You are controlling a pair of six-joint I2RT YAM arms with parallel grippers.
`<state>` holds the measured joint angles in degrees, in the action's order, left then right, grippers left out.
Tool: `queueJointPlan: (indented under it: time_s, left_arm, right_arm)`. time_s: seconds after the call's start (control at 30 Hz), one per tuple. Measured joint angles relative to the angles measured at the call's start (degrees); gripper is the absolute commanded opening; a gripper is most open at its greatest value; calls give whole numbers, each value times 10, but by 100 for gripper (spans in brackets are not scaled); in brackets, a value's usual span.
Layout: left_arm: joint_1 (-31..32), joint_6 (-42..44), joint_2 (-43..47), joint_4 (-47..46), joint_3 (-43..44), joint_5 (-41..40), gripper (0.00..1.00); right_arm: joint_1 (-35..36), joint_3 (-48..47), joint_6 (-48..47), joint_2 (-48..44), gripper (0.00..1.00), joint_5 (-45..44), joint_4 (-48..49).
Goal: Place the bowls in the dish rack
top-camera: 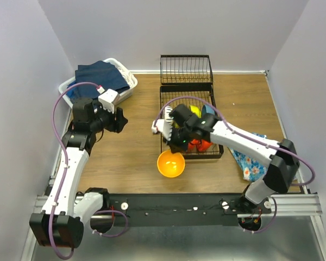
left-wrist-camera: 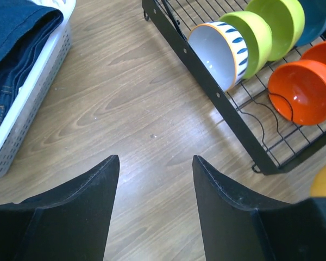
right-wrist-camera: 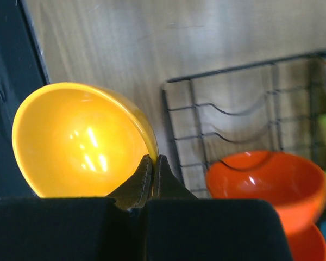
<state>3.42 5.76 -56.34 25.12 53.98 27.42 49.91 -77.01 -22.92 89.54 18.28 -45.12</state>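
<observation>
My right gripper [right-wrist-camera: 153, 159] is shut on the rim of the orange-yellow bowl [right-wrist-camera: 76, 141]. In the top view this bowl [top-camera: 171, 163] is just outside the front left corner of the black dish rack [top-camera: 185, 95], below the right gripper [top-camera: 176, 147]. In the rack stand a white bowl with blue marks [left-wrist-camera: 217, 51], two lime-yellow bowls [left-wrist-camera: 258, 32], a blue bowl [left-wrist-camera: 320, 16] and two red-orange bowls [left-wrist-camera: 304, 92]. My left gripper [left-wrist-camera: 155, 160] is open over bare wood, left of the rack [left-wrist-camera: 206, 81], with nothing between its fingers.
A white basket [top-camera: 127, 87] with navy towels sits at the back left, close to the left arm. A floral blue cloth [top-camera: 250, 160] lies right of the rack under the right arm. The rack's smaller wire section [top-camera: 186, 68] reaches toward the back wall.
</observation>
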Motion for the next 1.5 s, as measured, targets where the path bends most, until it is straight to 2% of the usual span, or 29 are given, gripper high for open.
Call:
queueJointPlan:
  time_s: [0.17,0.4,0.43,0.53,0.57,0.6,0.77,0.93,1.03,1.1,1.2,1.27,1.33,1.37,1.4,1.43,1.5]
  left_arm:
    - [0,22,50,25,-5,0,66]
    - [0,42,130,62,-36,0,66]
    - [0,45,137,68,-39,0,66]
    - [0,56,163,90,-44,1,66]
    - [0,57,167,93,-45,1,66]
    - [0,61,178,99,-46,2,66]
    - [0,81,214,127,-49,27,66]
    - [0,109,226,168,-39,73,65]
    - [0,159,214,216,1,126,65]
    - [0,213,205,256,27,168,64]
    - [16,295,181,317,46,206,60]
    - [56,330,157,347,43,212,59]
    - [116,337,135,348,30,195,59]
    - [173,334,126,340,12,175,59]
    - [190,334,123,335,7,162,59]
    - [263,326,113,320,-19,145,58]
    - [346,303,102,293,-54,105,58]
  right_arm:
    - [70,0,-32,66,1,-6,-2]
    - [107,-23,-50,134,1,-7,2]
    - [108,-33,-53,147,3,-6,3]
    - [108,-46,-57,165,22,-7,14]
    - [108,-47,-59,168,33,-8,18]
    - [108,-49,-61,170,36,-9,19]
    - [109,-54,-60,172,47,-13,28]
    - [109,-54,-56,170,48,-29,31]
    - [109,-64,-44,158,50,-53,24]
    - [100,-69,-30,126,54,-71,20]
    - [61,-77,-1,70,57,-84,24]
    - [-4,-78,36,30,58,-89,35]
    - [-85,-78,70,7,60,-93,49]
    - [-127,-77,88,0,61,-93,56]
    - [-180,-71,116,-7,62,-98,69]
    - [-216,-65,131,-10,62,-101,73]
    - [-275,-49,159,-20,62,-102,80]
